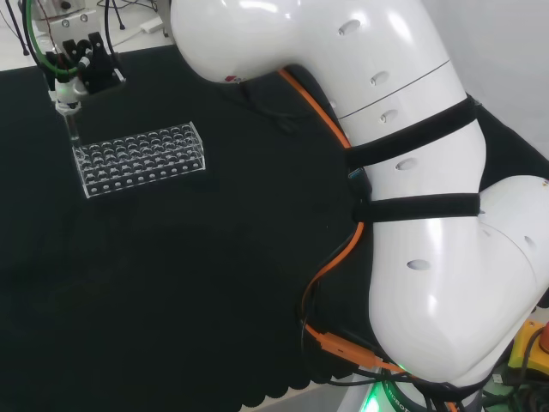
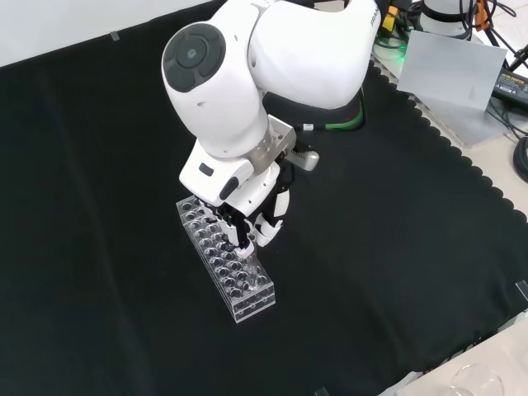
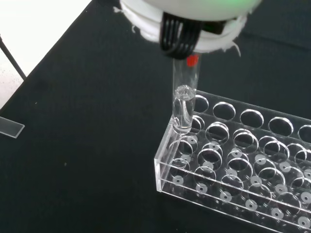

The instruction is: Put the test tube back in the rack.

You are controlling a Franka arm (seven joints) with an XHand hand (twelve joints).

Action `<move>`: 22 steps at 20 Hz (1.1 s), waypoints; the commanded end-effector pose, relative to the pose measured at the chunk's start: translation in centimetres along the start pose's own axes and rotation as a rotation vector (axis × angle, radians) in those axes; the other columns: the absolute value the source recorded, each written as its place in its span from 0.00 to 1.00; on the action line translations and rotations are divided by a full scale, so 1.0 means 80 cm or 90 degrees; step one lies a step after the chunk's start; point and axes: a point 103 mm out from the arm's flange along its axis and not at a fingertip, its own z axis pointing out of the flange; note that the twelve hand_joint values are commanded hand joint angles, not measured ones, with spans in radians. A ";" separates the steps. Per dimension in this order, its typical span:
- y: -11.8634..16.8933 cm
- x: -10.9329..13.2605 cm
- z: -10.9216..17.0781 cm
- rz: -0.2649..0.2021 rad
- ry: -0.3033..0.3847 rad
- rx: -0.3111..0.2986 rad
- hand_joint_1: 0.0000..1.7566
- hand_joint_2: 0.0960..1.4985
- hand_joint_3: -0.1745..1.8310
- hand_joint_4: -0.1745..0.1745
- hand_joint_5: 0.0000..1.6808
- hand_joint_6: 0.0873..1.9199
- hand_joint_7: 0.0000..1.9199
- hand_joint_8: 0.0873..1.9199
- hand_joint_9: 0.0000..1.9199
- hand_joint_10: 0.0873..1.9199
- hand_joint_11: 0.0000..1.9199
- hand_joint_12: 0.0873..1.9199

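One clear rack (image 1: 141, 160) with many round holes stood on the black cloth (image 1: 171, 283), just below the hand (image 2: 252, 219). One glass tube (image 3: 183, 104) hung from the hand over the rack's end. One clear strip (image 3: 9, 127) lay off to the side.

In the front view we see the hand (image 2: 247, 221) just left of the frame's centre, reaching down from under a big white arm link (image 2: 216, 91) with a round grey cap. Its black and white fingers (image 2: 268, 228) are curled together above one end of a clear rack (image 2: 224, 260). The rack lies on the black worktop (image 2: 99, 247) as a long block of round holes, running from the hand toward the lower centre of the frame. We can make out a test tube between the fingers here
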 end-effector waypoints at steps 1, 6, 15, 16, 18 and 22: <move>-0.002 -0.008 0.004 0.000 0.001 -0.001 0.76 0.42 0.36 0.00 0.85 0.00 0.76 0.25 0.84 0.47 0.74 0.57; -0.001 -0.007 0.008 0.000 -0.003 0.003 0.76 0.42 0.36 0.00 0.85 0.00 0.76 0.25 0.84 0.47 0.74 0.57; 0.008 0.001 0.026 -0.003 -0.010 0.018 0.76 0.42 0.36 0.00 0.85 0.00 0.76 0.25 0.84 0.47 0.74 0.57; 0.010 0.001 0.028 -0.003 -0.010 0.019 0.76 0.42 0.36 0.00 0.85 0.00 0.76 0.25 0.84 0.47 0.74 0.57; 0.013 0.002 0.031 -0.002 -0.012 0.023 0.76 0.42 0.36 0.00 0.85 0.00 0.76 0.25 0.84 0.47 0.74 0.57; 0.020 0.002 0.038 0.002 -0.018 0.031 0.76 0.42 0.36 0.00 0.85 0.00 0.76 0.25 0.84 0.47 0.74 0.57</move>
